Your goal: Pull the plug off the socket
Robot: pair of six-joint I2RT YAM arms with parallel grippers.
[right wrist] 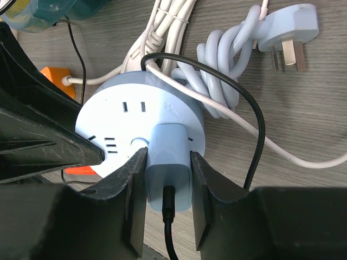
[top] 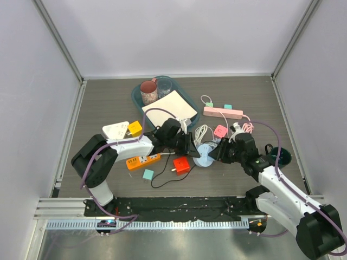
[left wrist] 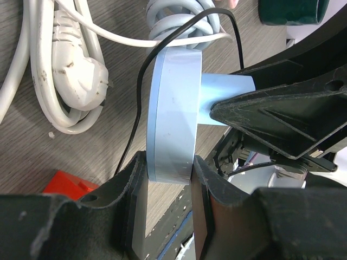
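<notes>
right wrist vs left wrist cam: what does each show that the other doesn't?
Right wrist only: the slotted face of the round pale-blue socket, the thin black cable entering the end of the pale-blue square plug, and a loose pale-blue three-pin plug.
Left wrist only: the socket edge-on, showing its rim, and a white moulded plug with its cord.
Both: the socket with the square plug seated in it, the black cable, the left gripper closed on the socket rim, and the right gripper closed on the square plug.

The left arm [top: 126, 147] and right arm [top: 277, 183] reach inward, left gripper [left wrist: 165, 173] and right gripper [right wrist: 168, 174] clamped, facing each other.
</notes>
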